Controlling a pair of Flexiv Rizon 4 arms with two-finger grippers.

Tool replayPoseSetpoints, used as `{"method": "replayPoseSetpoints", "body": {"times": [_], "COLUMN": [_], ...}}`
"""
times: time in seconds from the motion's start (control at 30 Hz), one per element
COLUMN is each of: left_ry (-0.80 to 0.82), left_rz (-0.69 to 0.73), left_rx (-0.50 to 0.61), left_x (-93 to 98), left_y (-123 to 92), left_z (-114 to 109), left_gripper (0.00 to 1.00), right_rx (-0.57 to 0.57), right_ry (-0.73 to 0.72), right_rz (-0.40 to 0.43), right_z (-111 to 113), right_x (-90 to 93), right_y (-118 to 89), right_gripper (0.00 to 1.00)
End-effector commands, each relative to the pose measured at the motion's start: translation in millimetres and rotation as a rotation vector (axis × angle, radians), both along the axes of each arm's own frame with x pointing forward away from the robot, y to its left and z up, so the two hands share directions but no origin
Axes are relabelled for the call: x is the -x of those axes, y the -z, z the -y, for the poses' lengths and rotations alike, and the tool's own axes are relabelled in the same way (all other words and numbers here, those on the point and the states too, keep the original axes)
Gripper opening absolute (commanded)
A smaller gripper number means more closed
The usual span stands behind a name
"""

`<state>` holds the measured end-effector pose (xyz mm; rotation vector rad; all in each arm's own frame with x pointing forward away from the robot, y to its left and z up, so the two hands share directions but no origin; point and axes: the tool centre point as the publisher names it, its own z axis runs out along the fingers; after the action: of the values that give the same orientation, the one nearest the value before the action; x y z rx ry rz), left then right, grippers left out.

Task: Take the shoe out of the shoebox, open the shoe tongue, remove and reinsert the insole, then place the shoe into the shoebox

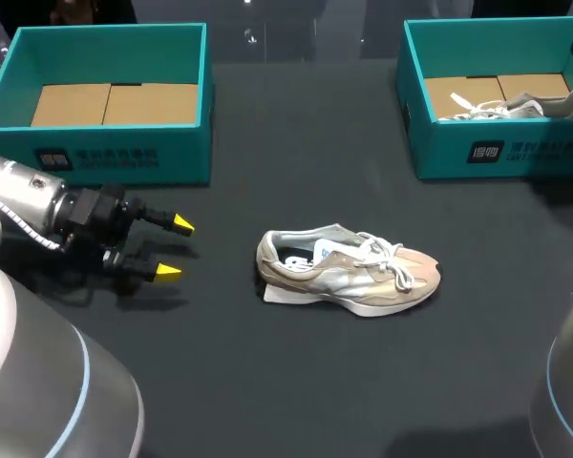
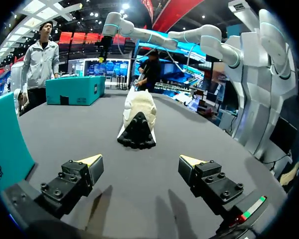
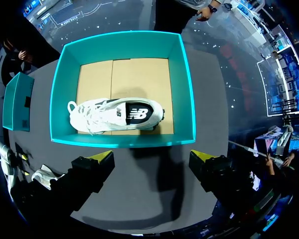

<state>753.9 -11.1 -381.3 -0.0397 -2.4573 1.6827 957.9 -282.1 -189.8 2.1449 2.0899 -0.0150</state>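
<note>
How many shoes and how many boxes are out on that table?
Shoes: 2 (beige shoe on the table, white shoe inside the right shoebox)
Teal shoeboxes: 2 (left shoebox with no shoe in it, right shoebox)
Total: 4

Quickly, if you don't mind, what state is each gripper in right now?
Left gripper: open, holding nothing.
Right gripper: open, empty, over the teal shoebox.

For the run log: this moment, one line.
beige shoe: on table, outside boxes | white shoe: in right box | left hand: open, facing beige shoe | right hand: open, above right box
</note>
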Motion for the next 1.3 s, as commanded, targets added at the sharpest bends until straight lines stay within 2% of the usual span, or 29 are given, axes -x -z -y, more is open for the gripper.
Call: {"method": "replayPoseSetpoints", "body": {"times": [0.03,0.33,1.3], "left_ry": [-0.023,-0.029,-0.051], "left_rz": [0.008,0.033,0.07], "left_rx": [0.016,0.009,0.026], "left_x": [3.5,5.2,-4.0], "left_y": [7,11,21], "left_z": [2,10,65], "left_gripper": [1.0,1.0,1.0], "right_rx": [0.001,0.001,0.001], "right_ry": [0.001,0.001,0.001], "right_rz": [0.002,0.002,0.002], "right_z": [0,0,0], "right_x": [1.3,1.3,1.3], "right_y": [0,0,0], "right_gripper": [1.0,1.0,1.0]}}
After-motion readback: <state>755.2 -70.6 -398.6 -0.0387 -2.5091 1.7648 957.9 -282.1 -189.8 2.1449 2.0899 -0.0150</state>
